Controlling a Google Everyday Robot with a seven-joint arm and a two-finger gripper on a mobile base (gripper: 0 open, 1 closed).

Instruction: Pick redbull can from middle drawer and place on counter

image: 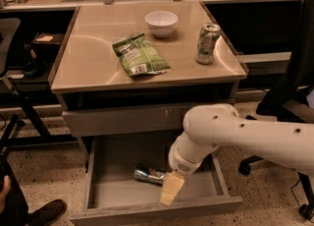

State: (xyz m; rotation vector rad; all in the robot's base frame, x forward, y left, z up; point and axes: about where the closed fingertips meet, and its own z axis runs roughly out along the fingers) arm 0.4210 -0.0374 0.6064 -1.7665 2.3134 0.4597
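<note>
The redbull can (pixel 148 174) lies on its side on the floor of the middle drawer (pixel 157 210), which is pulled open below the counter (pixel 88 63). My gripper (pixel 171 189) hangs down inside the drawer from the white arm (pixel 230 131), just right of the can and in front of it, close to its right end. I cannot tell whether it touches the can. The can's left end shows; its right end is partly hidden behind the gripper.
On the counter stand a green-and-white can (pixel 207 43), a white bowl (pixel 161 22) and a green snack bag (pixel 140 54). A closed scratched drawer front (pixel 117 120) sits above the open drawer. An office chair (pixel 294 87) is at the right, and a shoe (pixel 46 212) at the lower left.
</note>
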